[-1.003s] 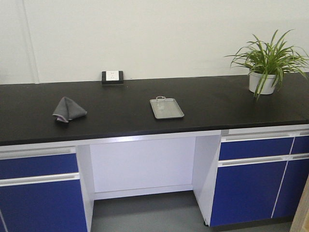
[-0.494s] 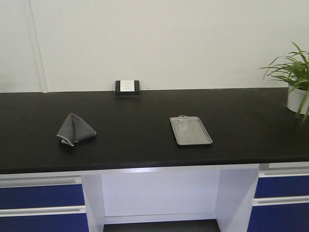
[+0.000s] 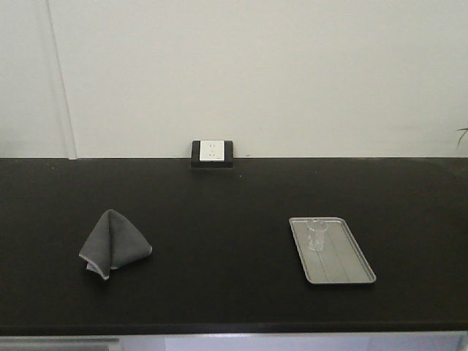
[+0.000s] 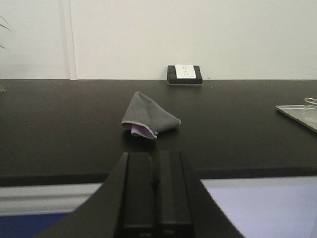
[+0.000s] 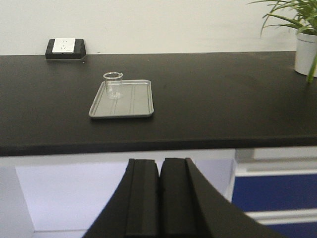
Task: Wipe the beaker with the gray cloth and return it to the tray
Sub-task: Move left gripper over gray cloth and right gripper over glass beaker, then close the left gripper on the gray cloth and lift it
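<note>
Black countertop point(image 3: 219, 300) | small clear glass beaker point(image 3: 317, 234) upright at 12 o'clock end of flat silver metal tray point(image 3: 344, 272) | peaked gray cloth point(image 3: 113, 243) at tray's 9 o'clock | left gripper point(image 4: 155, 168), right gripper point(image 5: 160, 173) clenched, empty | approach step, I judge; next I'd open and reach.

A: Where's the beaker point(image 5: 113, 85)?
B: Upright on the tray point(image 5: 131, 101), at its far left corner.
A: And the right gripper point(image 5: 159, 166)?
B: Nearest of all, jaws pressed together, short of the black counter point(image 5: 223, 99). A potted plant point(image 5: 303, 47) stands far right, a socket point(image 5: 65, 47) far left.
</note>
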You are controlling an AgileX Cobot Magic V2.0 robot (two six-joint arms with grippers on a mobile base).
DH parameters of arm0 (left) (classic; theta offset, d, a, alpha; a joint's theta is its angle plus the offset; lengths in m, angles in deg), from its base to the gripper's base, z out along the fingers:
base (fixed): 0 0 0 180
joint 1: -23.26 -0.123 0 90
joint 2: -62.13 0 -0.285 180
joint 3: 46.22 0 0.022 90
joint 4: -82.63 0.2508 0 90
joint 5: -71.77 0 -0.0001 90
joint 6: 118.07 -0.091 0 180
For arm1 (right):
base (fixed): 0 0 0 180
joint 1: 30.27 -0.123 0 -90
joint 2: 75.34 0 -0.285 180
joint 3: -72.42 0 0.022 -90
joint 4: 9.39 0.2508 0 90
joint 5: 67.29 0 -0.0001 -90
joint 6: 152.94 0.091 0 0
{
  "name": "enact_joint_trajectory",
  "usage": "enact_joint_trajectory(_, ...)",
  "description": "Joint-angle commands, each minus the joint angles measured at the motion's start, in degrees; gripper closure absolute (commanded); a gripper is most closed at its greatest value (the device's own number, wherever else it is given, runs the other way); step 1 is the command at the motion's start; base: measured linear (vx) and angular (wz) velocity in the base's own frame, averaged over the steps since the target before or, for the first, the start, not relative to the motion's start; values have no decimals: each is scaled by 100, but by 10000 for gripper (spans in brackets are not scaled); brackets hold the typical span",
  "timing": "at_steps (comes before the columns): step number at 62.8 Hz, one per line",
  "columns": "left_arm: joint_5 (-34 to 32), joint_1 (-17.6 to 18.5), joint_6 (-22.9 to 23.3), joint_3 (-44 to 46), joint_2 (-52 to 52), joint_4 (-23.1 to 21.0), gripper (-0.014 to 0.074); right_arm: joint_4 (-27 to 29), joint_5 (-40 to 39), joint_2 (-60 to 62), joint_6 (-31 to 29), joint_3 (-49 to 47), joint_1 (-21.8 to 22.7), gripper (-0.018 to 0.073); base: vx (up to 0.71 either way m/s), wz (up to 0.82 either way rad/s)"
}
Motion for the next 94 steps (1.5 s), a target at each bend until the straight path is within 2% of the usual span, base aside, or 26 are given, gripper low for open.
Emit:
enact_joint_trajectory(1, -460, 1, 2, -173, -84, -32, 603, -78, -468, 50, -31, 30, 10, 567, 46, 3)
enact_joint_trajectory(50, -460, 1, 2, -173, -84, -32, 603, -78, -468, 50, -31, 30, 10, 567, 37, 5)
enact_joint_trajectory(94, -460, 1, 2, -173, -84, -32, 603, -78, -468, 50, -31, 30, 10, 567, 9, 1)
